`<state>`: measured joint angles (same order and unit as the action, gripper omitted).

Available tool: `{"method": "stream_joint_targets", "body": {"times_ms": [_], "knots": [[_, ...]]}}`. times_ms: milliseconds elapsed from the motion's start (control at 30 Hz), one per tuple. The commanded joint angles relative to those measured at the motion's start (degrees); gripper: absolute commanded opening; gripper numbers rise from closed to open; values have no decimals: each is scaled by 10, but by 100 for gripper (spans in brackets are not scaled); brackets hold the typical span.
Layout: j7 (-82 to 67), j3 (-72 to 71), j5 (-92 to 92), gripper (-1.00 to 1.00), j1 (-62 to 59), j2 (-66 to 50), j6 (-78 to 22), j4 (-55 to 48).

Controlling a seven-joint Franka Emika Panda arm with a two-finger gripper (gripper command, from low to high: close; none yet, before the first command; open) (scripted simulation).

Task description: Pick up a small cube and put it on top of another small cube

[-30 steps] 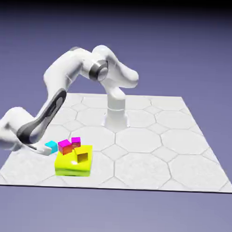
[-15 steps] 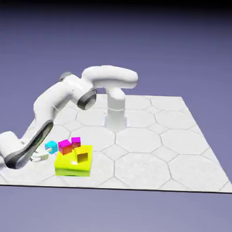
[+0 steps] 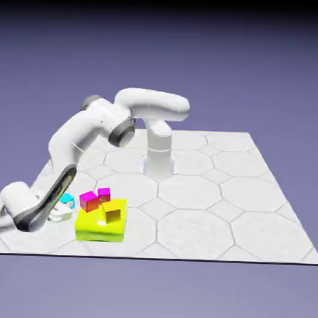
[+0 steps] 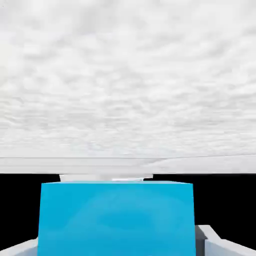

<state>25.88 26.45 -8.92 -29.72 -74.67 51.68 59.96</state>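
Jaws that stood apart a second ago are now clamped by the gripper on the small cube, held near the table's near-left corner beside 2 magenta cubes, so lifting is judged the next step.

The exterior view looks down from above and well back, taking in the whole pale tiled table against the violet backdrop, with the white arm stretching toward the exterior view's left near corner; the hand view sits right at the gripper, very close and low, looking out along the fingers across the tabletop to its edge; a cyan cube fills its lower middle; both views share that cube, small in the exterior view, and the pale tabletop around it.
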Motion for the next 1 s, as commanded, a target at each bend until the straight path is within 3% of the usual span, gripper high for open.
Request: {"method": "stream_joint_targets", "body": {"times_ms": [0,200,533,633,967], "knots": [[0,0,1,-100,-5,-7,-13,-21],[-55,86,-47,-100,71,40,-58,-69],[-154,293,-133,-100,279,10,-178,-75],[-146,284,-125,-100,271,-13,-181,-69],[-174,297,-115,-100,369,28,-73,138]]}}
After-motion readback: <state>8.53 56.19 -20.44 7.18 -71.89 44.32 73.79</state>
